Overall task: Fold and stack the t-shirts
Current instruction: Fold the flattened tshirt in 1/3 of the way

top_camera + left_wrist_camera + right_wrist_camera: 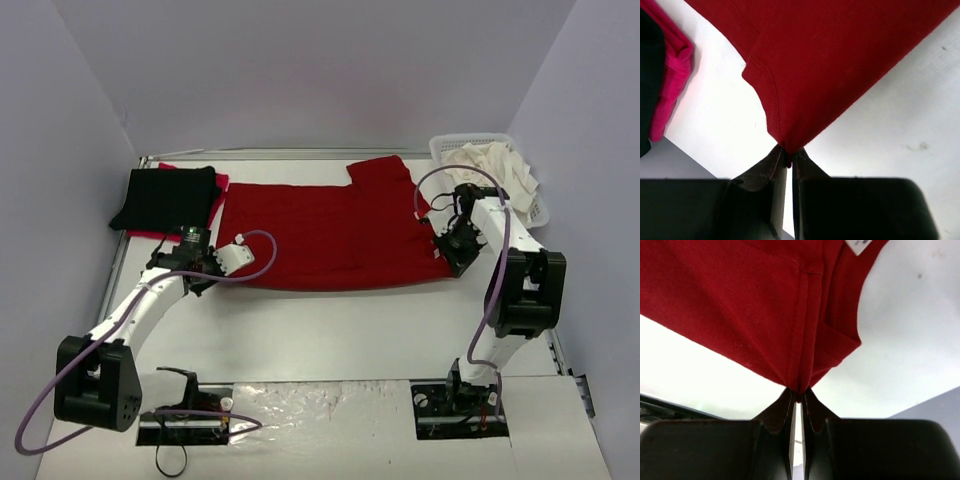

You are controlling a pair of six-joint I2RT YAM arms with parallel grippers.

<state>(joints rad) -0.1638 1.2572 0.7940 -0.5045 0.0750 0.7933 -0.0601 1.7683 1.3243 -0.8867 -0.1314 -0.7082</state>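
The dark red t-shirt (335,235) lies spread flat across the middle of the white bench (350,330) in the overhead view. It forms a wide band, with one sleeve (380,170) jutting toward the top of the frame right of centre. Its lower left corner is pinched in the left gripper (789,159); in the left wrist view the black fingers (765,170) are clenched on the point of cloth, which fans out above them to the top of the frame. The right gripper (799,396) is clamped the same way on a seamed corner at the shirt's right end. In its wrist view the hem stitching runs up from the fingertips, and a small white neck label (858,245) shows at the top edge. At the upper left of the overhead frame a folded black t-shirt (165,198) rests on a bright red t-shirt (220,183), whose edge shows along the black one's right side. This pile lies just beside the dark red shirt's left end. At the upper right a white lattice basket (540,212) holds crumpled cream-white cloth (495,165), near the right arm.
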